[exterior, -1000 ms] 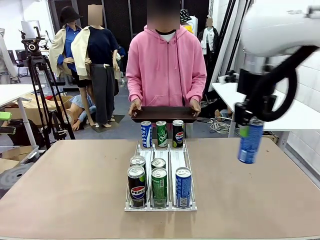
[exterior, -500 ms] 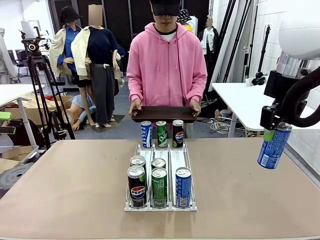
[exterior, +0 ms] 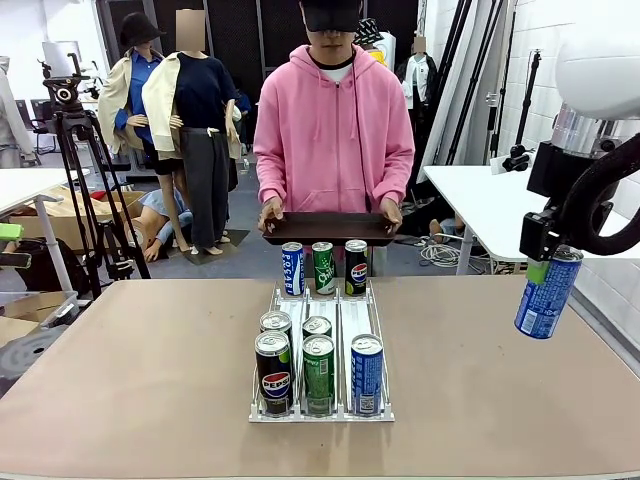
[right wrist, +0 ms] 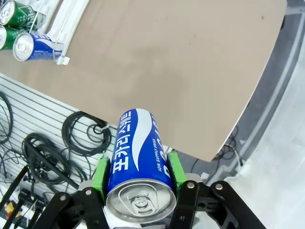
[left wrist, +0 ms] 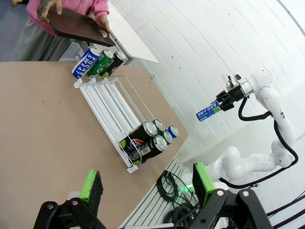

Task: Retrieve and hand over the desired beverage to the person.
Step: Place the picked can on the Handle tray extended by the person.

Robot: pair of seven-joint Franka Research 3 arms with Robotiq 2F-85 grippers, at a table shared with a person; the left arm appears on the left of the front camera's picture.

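Our right fingers (right wrist: 100, 175) grip a tilted blue metal can (exterior: 545, 295) in the air by the brown surface's (exterior: 130, 380) right edge. Our left fingers (left wrist: 91, 187) stand wide over bare surface.

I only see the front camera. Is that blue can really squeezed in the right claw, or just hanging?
Observer: The right wrist camera shows the right claw shut on the blue can, one green pad on each side.
Operator: What's past the can?
Observer: Coiled black cables, lying below the table edge.
Operator: And the left claw?
Observer: The left wrist camera shows the left claw open, nothing between its pads.
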